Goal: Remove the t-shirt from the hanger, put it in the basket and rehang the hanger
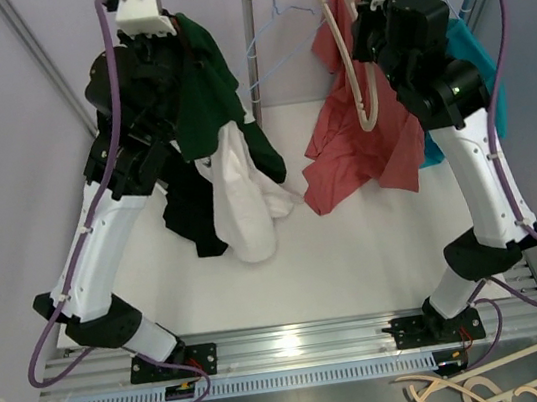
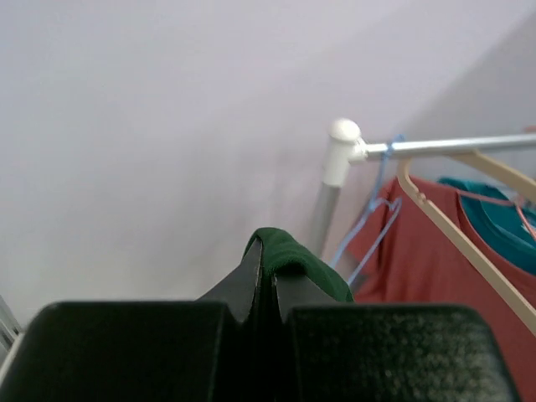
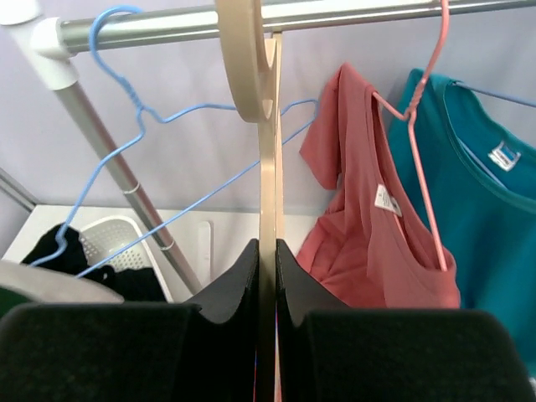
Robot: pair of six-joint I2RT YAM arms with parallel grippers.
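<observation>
Left gripper (image 2: 266,266): fingers pressed tight, pinching a fold of the dark green and white t-shirt (image 1: 210,93), raised at the far left. T-shirt: two-coloured and crumpled, draping down from the grip along the left arm. A black garment (image 1: 187,213) lies just below it in a basket on the white table (image 1: 358,258). It is well apart from the hanger. Right gripper (image 3: 268,261): clenched on the beige hanger (image 3: 266,167), seen edge-on, its hook up at the metal rail (image 3: 352,12). To the right: a red t-shirt (image 3: 360,226) on a pink wire hanger (image 3: 423,151), then a teal t-shirt (image 3: 494,226). To the left: a blue wire hanger (image 3: 167,113).
</observation>
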